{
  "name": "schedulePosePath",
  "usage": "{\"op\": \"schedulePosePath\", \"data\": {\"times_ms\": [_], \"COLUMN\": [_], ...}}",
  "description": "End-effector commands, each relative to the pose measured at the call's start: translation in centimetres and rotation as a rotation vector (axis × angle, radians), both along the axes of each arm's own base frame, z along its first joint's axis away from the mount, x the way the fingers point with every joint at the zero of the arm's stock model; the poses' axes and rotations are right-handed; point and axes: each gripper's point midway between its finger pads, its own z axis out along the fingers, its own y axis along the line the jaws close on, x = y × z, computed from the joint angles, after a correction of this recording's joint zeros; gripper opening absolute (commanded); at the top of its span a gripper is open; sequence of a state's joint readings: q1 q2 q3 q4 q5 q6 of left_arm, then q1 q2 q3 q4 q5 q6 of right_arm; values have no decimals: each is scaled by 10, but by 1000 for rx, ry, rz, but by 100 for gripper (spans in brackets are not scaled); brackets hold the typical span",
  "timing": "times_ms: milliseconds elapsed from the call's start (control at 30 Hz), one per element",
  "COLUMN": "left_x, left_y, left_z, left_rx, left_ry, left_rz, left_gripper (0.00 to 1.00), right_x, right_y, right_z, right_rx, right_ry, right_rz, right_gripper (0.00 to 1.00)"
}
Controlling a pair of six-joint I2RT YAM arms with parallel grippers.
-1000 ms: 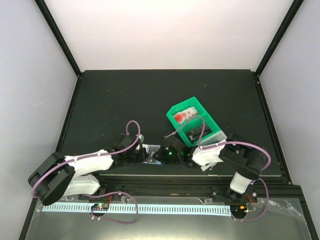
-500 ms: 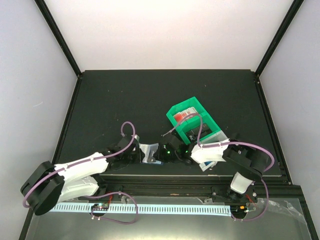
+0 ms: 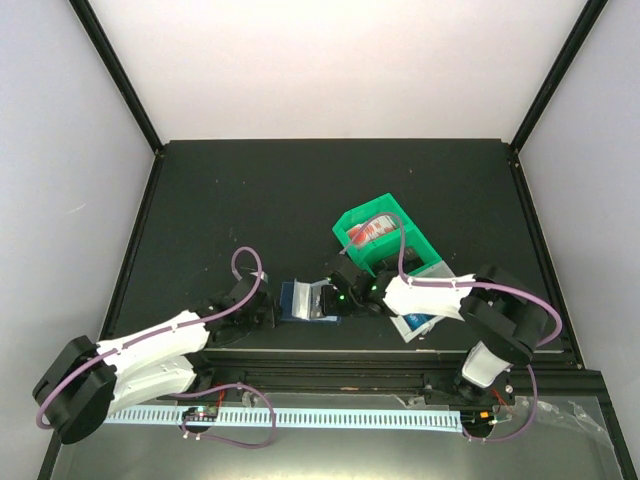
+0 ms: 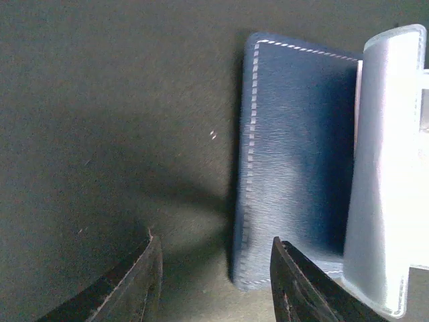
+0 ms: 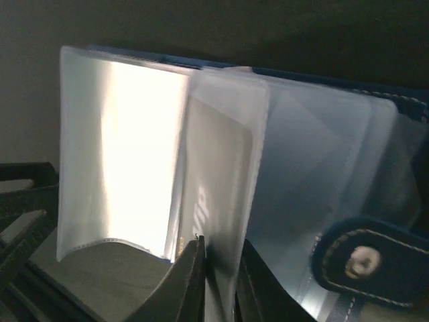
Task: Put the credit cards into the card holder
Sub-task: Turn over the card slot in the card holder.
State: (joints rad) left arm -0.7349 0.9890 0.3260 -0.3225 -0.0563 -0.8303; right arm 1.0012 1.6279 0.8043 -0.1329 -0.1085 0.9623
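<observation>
progress looks early – no blue card shows inside any pocket, but a grey one is already in a clear sleeve, so as i judge it the loading itself is under way. nearest the arms' bases, the left tool (image 4: 214, 285) hangs just above the dark surface (image 4: 100, 100) with its fingers well apart and nothing between them, just beside the holder's left edge and not touching it. the card holder (image 3: 296, 300) lies open near the front edge of the surface, between the two tools. its navy cover, with pale stitching along the border, lies flat, and a fan of clear plastic sleeves (image 5: 120, 154) rises from the spine. the right tool (image 5: 220, 285) has its fingers drawn nearly together on one thin clear sleeve, holding that leaf apart from the rest. a grey card with pale lettering shows within that leaf. the strap with its small pale clasp (image 5: 362, 261) hangs loose at the right. a little farther off, tucked under the right arm, a patch of bright blue in what looks like a white bin (image 3: 408, 336) is likely more credit cards (image 3: 420, 322) — not yet picked up. beyond that sits the green bin (image 3: 363, 214) with red-and-white items (image 3: 372, 230) inside.
</observation>
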Motion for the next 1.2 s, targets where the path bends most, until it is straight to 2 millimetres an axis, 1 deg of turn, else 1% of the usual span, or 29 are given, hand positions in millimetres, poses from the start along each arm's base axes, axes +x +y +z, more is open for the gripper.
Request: {"op": "schedulePosePath", "data": {"times_ms": [0,100,300,400,467,667,767,867,967,1067,1167], "left_x": [2,1,-2,-1,-1,-2,-2,-1,0,3,8], "left_y": [-3,-8,-9,-10,-11,-11,-10,-8,-1,10,20], "left_z": [-1,-4,-7,-7,-8,-8,-8,-8,-8,0,14], "left_rx": [-24,-32,-35,-39,-39,-38,-36,-29,-7,18,24], "left_ry": [-18,-3,11,11,13,18,18,20,19,-9,-58], "left_rz": [-3,-26,-38,-41,-43,-42,-39,-25,11,72,120], "left_gripper": [47,45,35,31,31,30,30,30,29,30,32], "right_x": [-1,0,6,7,6,3,-1,-4,-5,-5,-4], "right_y": [-16,-2,18,27,32,47,61,69,72,72,71], "right_z": [-10,-4,14,23,26,34,41,40,33,25,15], "right_rx": [-106,-55,17,56,78,145,212,247,250,246,229], "right_ry": [2,11,-6,-16,-11,-7,-2,13,24,34,47], "right_rz": [28,46,66,84,102,144,200,229,234,231,219], "right_gripper": [20,26,32,33,34,40,41,45,50,52,52]}}
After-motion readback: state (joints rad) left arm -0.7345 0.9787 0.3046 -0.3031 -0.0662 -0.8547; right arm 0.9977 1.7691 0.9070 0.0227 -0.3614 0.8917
